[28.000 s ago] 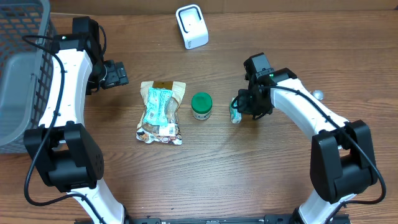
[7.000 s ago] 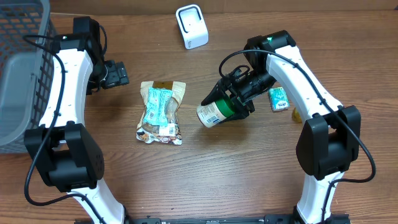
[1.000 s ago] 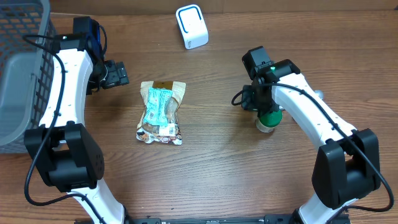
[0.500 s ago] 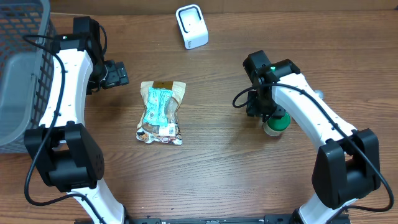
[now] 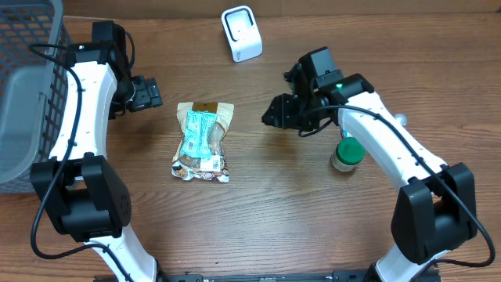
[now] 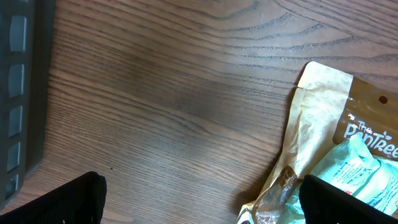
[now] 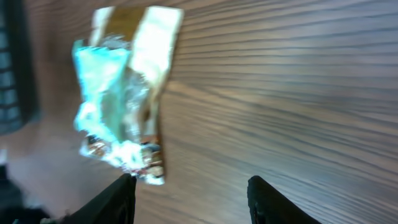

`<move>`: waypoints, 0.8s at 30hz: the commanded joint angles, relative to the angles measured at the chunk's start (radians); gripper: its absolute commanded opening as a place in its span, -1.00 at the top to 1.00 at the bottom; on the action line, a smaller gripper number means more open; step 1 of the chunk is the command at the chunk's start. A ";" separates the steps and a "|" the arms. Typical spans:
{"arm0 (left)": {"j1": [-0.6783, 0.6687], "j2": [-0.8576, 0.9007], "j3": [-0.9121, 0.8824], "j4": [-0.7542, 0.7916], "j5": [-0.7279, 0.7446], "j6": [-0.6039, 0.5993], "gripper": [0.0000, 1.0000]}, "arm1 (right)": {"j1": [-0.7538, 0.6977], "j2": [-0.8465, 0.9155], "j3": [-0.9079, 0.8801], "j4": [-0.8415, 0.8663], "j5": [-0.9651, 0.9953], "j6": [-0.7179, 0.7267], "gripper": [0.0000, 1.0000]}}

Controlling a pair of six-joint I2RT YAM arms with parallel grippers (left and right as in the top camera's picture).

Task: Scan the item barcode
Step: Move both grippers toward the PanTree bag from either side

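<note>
**A:** Right gripper is spread apart and empty, with the green-lid jar standing at its 4 o'clock. The snack bag lies flat at its 9 o'clock. I'd guess that's the one to grab: pinch an edge seam, then turn the label toward the scanner up at 12.

**B:** Agreed. I can't spot the barcode though, the print's too small and the right wrist view is blurry. Left gripper is wide open and holding nothing.
</note>
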 commanded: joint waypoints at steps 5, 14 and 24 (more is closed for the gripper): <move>-0.007 -0.010 0.015 0.001 -0.002 0.011 -0.99 | 0.047 -0.012 0.024 0.020 -0.040 -0.020 -0.21; -0.008 -0.010 0.015 0.026 0.154 0.028 -1.00 | 0.047 -0.012 0.024 0.039 -0.024 -0.020 -0.21; -0.020 -0.010 -0.158 0.018 0.500 0.266 0.47 | 0.047 -0.012 0.024 0.032 0.039 -0.020 -0.21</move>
